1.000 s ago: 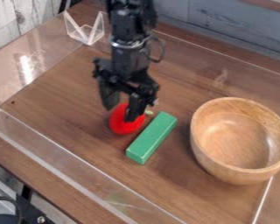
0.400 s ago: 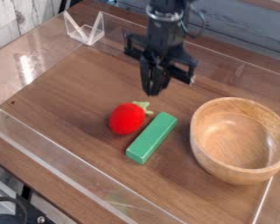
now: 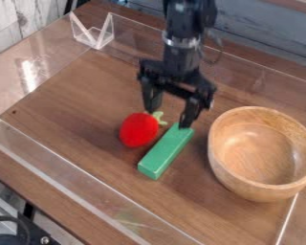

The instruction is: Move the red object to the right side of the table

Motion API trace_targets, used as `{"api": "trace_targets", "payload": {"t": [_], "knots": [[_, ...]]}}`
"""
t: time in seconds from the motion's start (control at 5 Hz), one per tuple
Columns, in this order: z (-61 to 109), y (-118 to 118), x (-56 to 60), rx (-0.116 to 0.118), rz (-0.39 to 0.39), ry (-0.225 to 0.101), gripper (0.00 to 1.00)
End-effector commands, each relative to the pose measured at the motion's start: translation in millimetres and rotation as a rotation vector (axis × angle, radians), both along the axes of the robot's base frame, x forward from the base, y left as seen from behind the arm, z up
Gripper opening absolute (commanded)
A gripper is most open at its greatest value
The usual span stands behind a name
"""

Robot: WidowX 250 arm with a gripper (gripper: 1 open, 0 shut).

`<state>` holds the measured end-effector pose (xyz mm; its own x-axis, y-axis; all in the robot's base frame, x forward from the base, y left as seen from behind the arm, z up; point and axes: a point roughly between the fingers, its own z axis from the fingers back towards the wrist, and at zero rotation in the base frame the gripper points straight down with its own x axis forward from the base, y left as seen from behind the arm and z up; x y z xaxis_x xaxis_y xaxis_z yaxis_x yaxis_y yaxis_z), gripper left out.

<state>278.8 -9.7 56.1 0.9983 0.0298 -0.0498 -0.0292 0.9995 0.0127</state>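
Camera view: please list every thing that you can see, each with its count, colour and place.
red object: one, red with a small green top, middle of the table, beside the left end of the green block
green block: one, green, lying diagonally between red object and bowl
bowl: one, light wood, right side, looks empty
clear stand: one, transparent, far left corner
table: one, dark brown wood grain, low clear walls around
gripper: one, black, open, pointing down above the red object and the block, holding nothing
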Motion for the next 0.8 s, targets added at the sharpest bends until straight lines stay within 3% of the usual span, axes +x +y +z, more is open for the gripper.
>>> {"api": "trace_targets", "payload": {"t": [0.0, 0.2, 0.4, 0.6], "knots": [[-3.6, 8, 3.6, 0.004, -0.013, -0.035, 1.00], [-10.9, 13, 6.1, 0.001, -0.027, -0.034, 0.00], [-4.6, 14, 8.2, 0.000, 0.027, -0.039, 0.00], [15.2, 14, 12.0, 0.003, 0.075, -0.052, 0.00]]}}
